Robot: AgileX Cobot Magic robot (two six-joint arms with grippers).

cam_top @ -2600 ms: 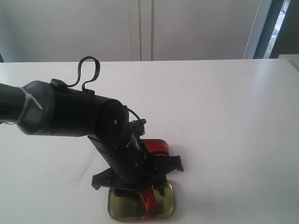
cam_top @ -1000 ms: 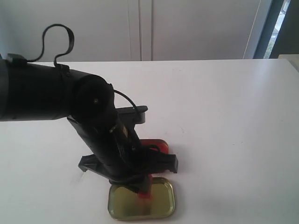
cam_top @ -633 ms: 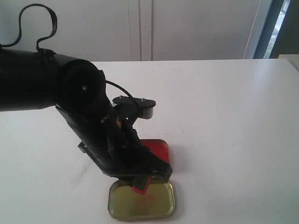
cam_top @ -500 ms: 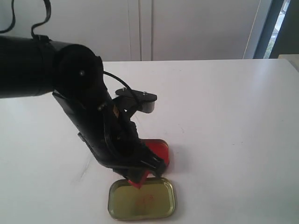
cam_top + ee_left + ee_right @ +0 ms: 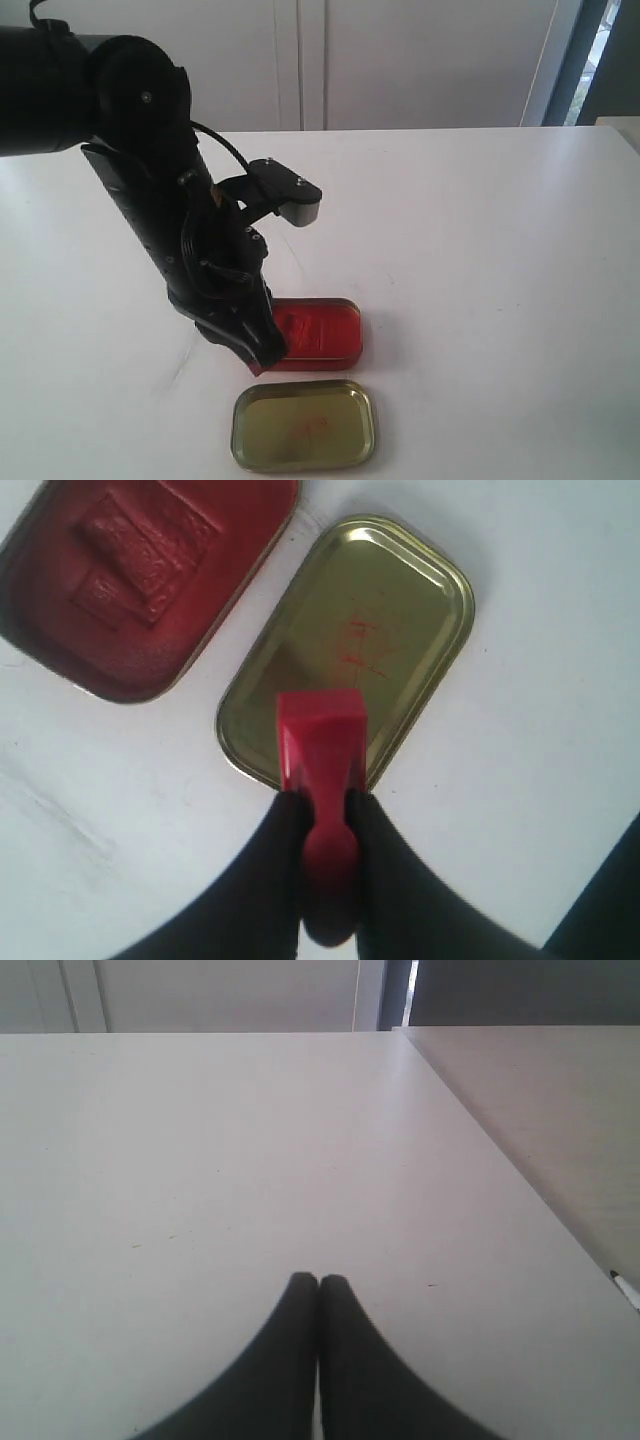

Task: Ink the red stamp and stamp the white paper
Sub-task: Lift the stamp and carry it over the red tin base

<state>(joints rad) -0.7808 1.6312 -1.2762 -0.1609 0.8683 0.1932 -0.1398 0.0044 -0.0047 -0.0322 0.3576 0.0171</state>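
My left gripper (image 5: 322, 805) is shut on the knob of the red stamp (image 5: 320, 738), whose block base points down and hangs above the near rim of a gold tin lid (image 5: 390, 610). In the exterior view the left gripper (image 5: 258, 352) hovers just left of the red tin with the ink pad (image 5: 318, 333), and its fingers hide most of the stamp. The gold lid (image 5: 303, 427) carries a faint red print. No white paper shows in any view. My right gripper (image 5: 319, 1282) is shut and empty over bare white table.
The open red ink tin (image 5: 140, 580) lies right next to the gold lid. The black left arm (image 5: 150, 200) leans over the table's left half. The right wrist view shows the table's edge (image 5: 520, 1170) and a small dark pen tip (image 5: 625, 1288).
The left arm has lifted the stamp off the gold lid and swung up and to the left. A red print now shows on the lid and the ink tin is uncovered.
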